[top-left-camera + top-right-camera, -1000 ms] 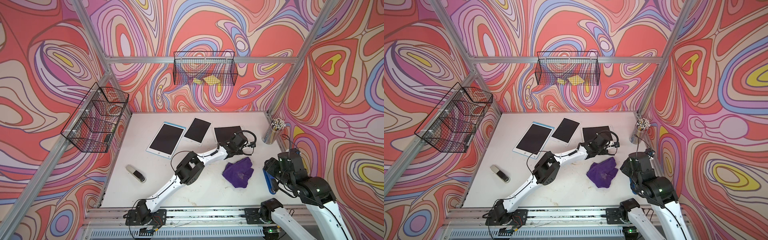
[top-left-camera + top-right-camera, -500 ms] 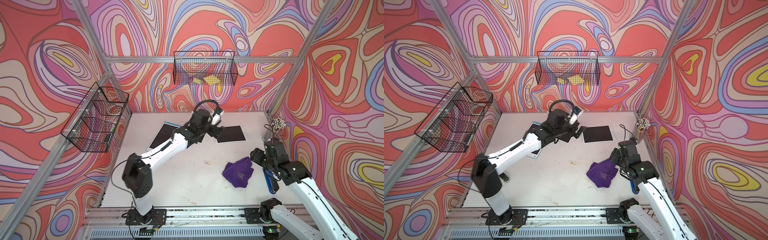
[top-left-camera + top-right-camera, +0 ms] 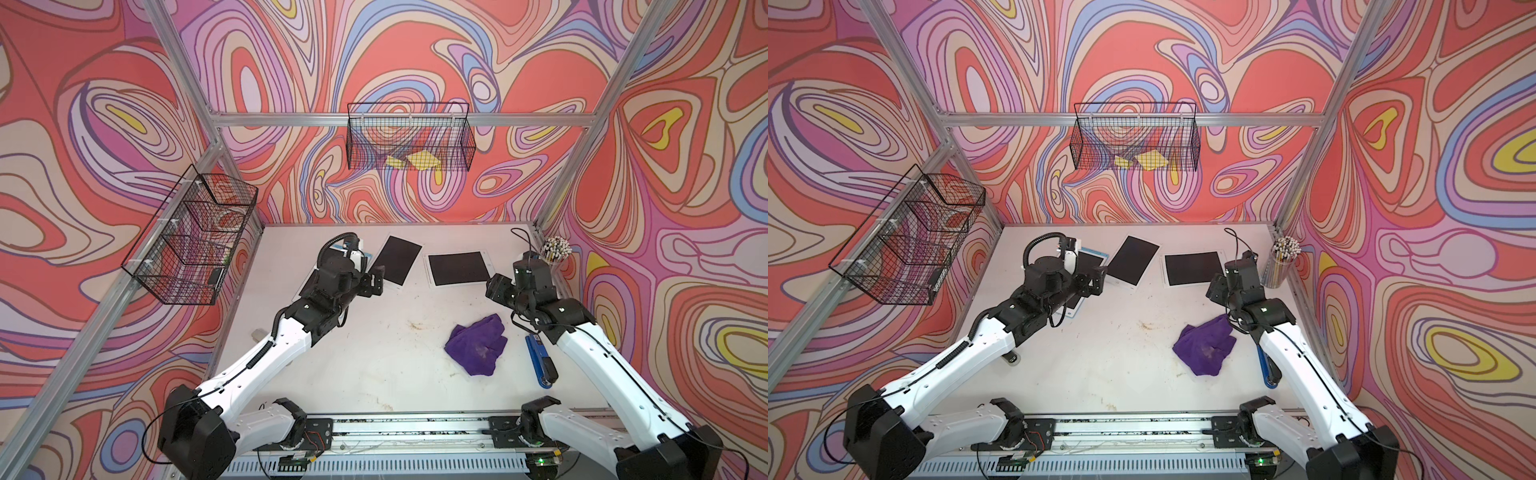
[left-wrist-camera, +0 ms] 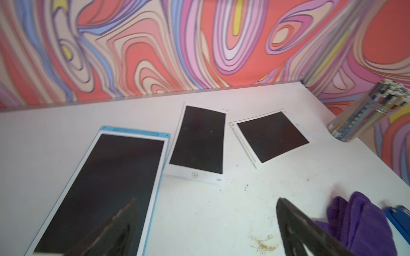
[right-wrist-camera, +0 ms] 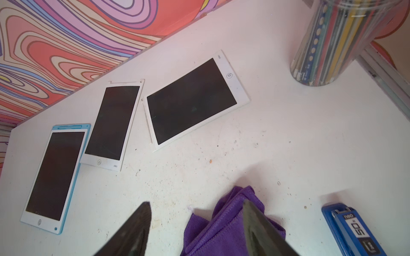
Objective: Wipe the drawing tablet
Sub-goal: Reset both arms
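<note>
While both arms hang over the table (image 3: pixel 1121 374), I see in a top view three tablets along its far edge: blue-framed tablet (image 3: pixel 1089 264) half under the left gripper (image 3: pixel 1096 282), middle tablet (image 3: pixel 1133 264), landscape tablet (image 3: pixel 1192 268). A purple cloth (image 3: pixel 1204 349) lies near the right edge.

Left wrist view: my left jaws gape wide, empty.

Right wrist view: the right gripper (image 5: pixel 196 202) has its jaws parted above the cloth, gripping nothing.

The left arm (image 3: pixel 291 334) and right arm (image 3: pixel 602 368) are built alike, with smooth white shells on the long links and boxy black housings at the joints and bases. Thin black cables (image 3: pixel 254 362) run along the white shells. A thicker ribbed black hose (image 3: pixel 327 246) arches over the left wrist. The left gripper (image 4: pixel 206 199) and right gripper (image 5: pixel 196 201) have dark, tapering, wedge-like fingers with scuffed, dull faces.
</note>
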{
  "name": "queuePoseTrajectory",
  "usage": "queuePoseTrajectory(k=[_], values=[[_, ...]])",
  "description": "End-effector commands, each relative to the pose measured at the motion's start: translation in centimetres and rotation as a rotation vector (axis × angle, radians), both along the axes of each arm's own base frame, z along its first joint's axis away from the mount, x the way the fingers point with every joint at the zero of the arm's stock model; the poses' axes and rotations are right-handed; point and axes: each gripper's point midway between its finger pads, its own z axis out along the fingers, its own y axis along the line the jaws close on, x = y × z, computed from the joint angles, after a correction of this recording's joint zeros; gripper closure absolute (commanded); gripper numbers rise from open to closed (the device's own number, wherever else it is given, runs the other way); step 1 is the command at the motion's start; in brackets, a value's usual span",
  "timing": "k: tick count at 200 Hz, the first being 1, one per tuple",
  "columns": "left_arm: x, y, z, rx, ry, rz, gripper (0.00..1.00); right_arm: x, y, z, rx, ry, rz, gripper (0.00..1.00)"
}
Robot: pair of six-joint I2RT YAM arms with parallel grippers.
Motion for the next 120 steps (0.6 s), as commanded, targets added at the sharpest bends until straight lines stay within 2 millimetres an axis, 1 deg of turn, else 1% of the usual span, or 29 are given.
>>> queuePoseTrajectory(k=[1, 13, 23, 28, 46, 48, 62, 74, 94, 100, 107, 113, 120], values=[[-0.9, 5.6, -1.1, -0.046, 0.017, 0.262, 0.01, 1.4, -1.1, 0.7, -0.082, -0.094, -0.028, 0.31], [-1.7, 8.4, -1.9, -0.023, -0.006, 0.385, 0.01, 1.9, -1.7, 1.0, -0.133, -0.145, -0.036, 0.31], [-2.2, 10.1, -2.3, 0.004, -0.041, 0.461, 0.01, 2.3, -2.2, 1.0, -0.175, -0.190, -0.047, 0.31], [-2.5, 10.7, -2.7, 0.015, -0.050, 0.484, 0.01, 2.4, -2.5, 0.6, -0.199, -0.205, -0.050, 0.31], [-2.3, 10.9, -3.3, 0.135, -0.182, 0.429, 0.01, 3.0, -3.4, -0.5, -0.312, -0.255, -0.047, 0.31], [-2.5, 11.0, -4.1, 0.152, -0.190, 0.425, 0.01, 3.0, -3.5, -0.6, -0.327, -0.261, -0.050, 0.31], [-3.0, 12.5, -5.0, 0.173, -0.272, 0.498, 0.01, 3.1, -4.7, -0.9, -0.431, -0.283, -0.075, 0.32], [-3.5, 14.2, -5.7, 0.188, -0.291, 0.590, 0.01, 3.3, -5.0, -1.2, -0.498, -0.325, -0.069, 0.32], [-3.3, 14.4, -7.0, 0.299, -0.265, 0.585, 0.01, 3.3, -4.9, -2.0, -0.553, -0.435, -0.048, 0.31], [-3.4, 15.3, -7.1, 0.323, -0.263, 0.644, 0.01, 3.3, -4.9, -2.2, -0.564, -0.462, -0.053, 0.30], [-3.4, 15.9, -6.9, 0.334, -0.277, 0.695, 0.01, 3.3, -5.3, -2.3, -0.565, -0.504, -0.085, 0.28], [-3.2, 15.7, -6.9, 0.351, -0.280, 0.679, 0.01, 3.4, -5.2, -2.5, -0.572, -0.546, -0.085, 0.27], [-2.8, 14.8, -7.3, 0.381, -0.276, 0.610, 0.01, 3.7, -5.1, -2.7, -0.580, -0.581, -0.081, 0.27]])
